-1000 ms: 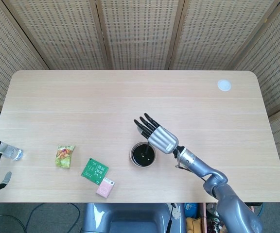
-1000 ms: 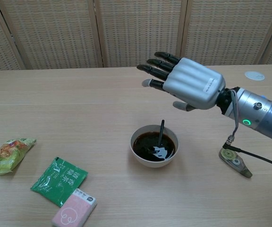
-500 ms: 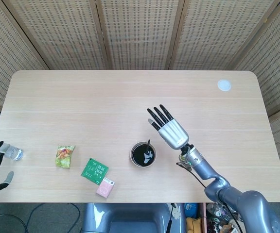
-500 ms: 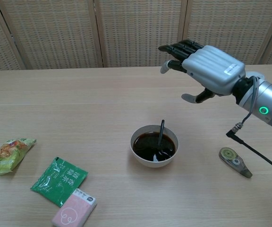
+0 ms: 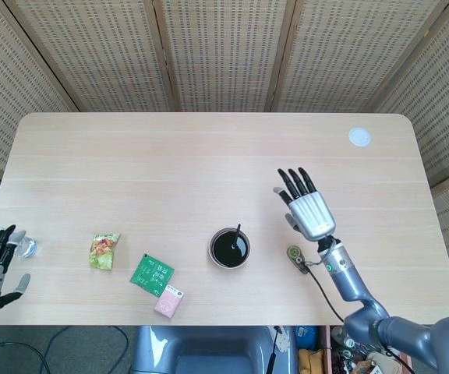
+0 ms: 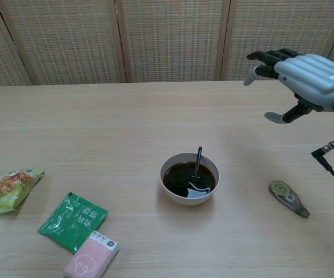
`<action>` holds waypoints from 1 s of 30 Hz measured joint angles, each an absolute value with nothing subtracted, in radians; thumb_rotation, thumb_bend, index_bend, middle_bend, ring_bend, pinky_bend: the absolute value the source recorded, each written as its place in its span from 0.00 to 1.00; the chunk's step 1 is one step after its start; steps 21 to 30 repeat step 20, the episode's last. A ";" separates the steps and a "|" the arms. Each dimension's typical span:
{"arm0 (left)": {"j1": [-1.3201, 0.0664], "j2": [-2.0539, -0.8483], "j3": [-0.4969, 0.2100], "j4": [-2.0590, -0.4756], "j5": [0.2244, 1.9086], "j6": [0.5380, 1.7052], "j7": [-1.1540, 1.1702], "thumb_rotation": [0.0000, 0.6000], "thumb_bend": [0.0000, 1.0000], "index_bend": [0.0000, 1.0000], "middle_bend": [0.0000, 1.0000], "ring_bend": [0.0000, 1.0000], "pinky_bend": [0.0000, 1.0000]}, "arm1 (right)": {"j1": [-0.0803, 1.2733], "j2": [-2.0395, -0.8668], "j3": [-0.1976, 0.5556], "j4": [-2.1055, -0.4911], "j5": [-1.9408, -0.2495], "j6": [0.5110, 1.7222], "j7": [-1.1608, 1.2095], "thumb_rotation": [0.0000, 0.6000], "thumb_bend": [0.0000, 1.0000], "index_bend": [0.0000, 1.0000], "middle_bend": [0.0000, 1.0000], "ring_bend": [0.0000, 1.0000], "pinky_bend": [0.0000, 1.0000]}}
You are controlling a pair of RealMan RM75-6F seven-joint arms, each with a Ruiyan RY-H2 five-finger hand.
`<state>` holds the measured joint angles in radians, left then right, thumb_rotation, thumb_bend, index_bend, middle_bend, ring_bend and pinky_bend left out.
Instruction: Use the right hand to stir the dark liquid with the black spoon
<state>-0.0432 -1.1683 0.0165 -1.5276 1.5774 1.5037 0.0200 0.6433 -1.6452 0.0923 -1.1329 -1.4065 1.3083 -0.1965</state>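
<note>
Your right hand hovers empty, fingers spread, right of the bowl holding dark liquid and the black spoon.

No words or numbers can be read here. The green packet near the front edge of the table has white marks on it, but they are too small and blurry to read. The pink packet touching it, closer to the front edge, shows a pale looped line drawing and a white end with small dark print. The snack bag near the left edge has bright print that cannot be made out. The right hand has a tiny dark mark on its back, too small to read
</note>
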 measured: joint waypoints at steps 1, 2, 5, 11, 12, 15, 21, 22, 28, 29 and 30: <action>-0.044 -1.169 0.019 -1.529 1.585 1.504 0.025 1.00 0.38 0.00 0.00 0.00 0.00 | 0.631 -1.635 0.095 -1.153 -1.395 1.310 -0.199 1.00 0.45 0.30 0.11 0.00 0.00; -0.046 -1.171 0.022 -1.532 1.595 1.505 0.032 1.00 0.38 0.00 0.00 0.00 0.00 | 0.619 -1.623 0.097 -1.173 -1.384 1.312 -0.202 1.00 0.45 0.30 0.11 0.00 0.00; -0.048 -1.175 0.023 -1.539 1.600 1.510 0.039 1.00 0.38 0.00 0.00 0.00 0.00 | 0.575 -1.583 0.102 -1.237 -1.349 1.320 -0.213 1.00 0.45 0.30 0.11 0.00 0.00; -0.047 -1.177 0.020 -1.549 1.600 1.519 0.053 1.00 0.38 0.00 0.00 0.00 0.00 | 0.492 -1.503 0.097 -1.332 -1.319 1.358 -0.233 1.00 0.45 0.30 0.11 0.00 0.00; -0.047 -1.176 0.020 -1.552 1.601 1.521 0.055 1.00 0.38 0.00 0.00 0.00 0.00 | 0.477 -1.492 0.092 -1.344 -1.319 1.371 -0.236 1.00 0.45 0.30 0.11 0.00 0.00; -0.045 -1.175 0.021 -1.559 1.604 1.527 0.060 1.00 0.39 0.00 0.00 0.00 0.00 | 0.438 -1.469 0.080 -1.373 -1.324 1.401 -0.242 1.00 0.45 0.30 0.11 0.00 0.00; -0.040 -1.173 0.024 -1.565 1.603 1.532 0.065 1.00 0.38 0.00 0.00 0.00 0.00 | 0.379 -1.448 0.062 -1.408 -1.332 1.447 -0.239 1.00 0.45 0.30 0.11 0.00 0.00; -0.040 -1.173 0.024 -1.565 1.603 1.532 0.065 1.00 0.38 0.00 0.00 0.00 0.00 | 0.379 -1.448 0.062 -1.408 -1.332 1.447 -0.239 1.00 0.45 0.30 0.11 0.00 0.00; -0.040 -1.173 0.024 -1.565 1.603 1.532 0.065 1.00 0.38 0.00 0.00 0.00 0.00 | 0.379 -1.448 0.062 -1.408 -1.332 1.447 -0.239 1.00 0.45 0.30 0.11 0.00 0.00; -0.040 -1.173 0.024 -1.565 1.603 1.532 0.065 1.00 0.38 0.00 0.00 0.00 0.00 | 0.379 -1.448 0.062 -1.408 -1.332 1.447 -0.239 1.00 0.45 0.30 0.11 0.00 0.00; -0.040 -1.173 0.024 -1.565 1.603 1.532 0.065 1.00 0.38 0.00 0.00 0.00 0.00 | 0.379 -1.448 0.062 -1.408 -1.332 1.447 -0.239 1.00 0.45 0.30 0.11 0.00 0.00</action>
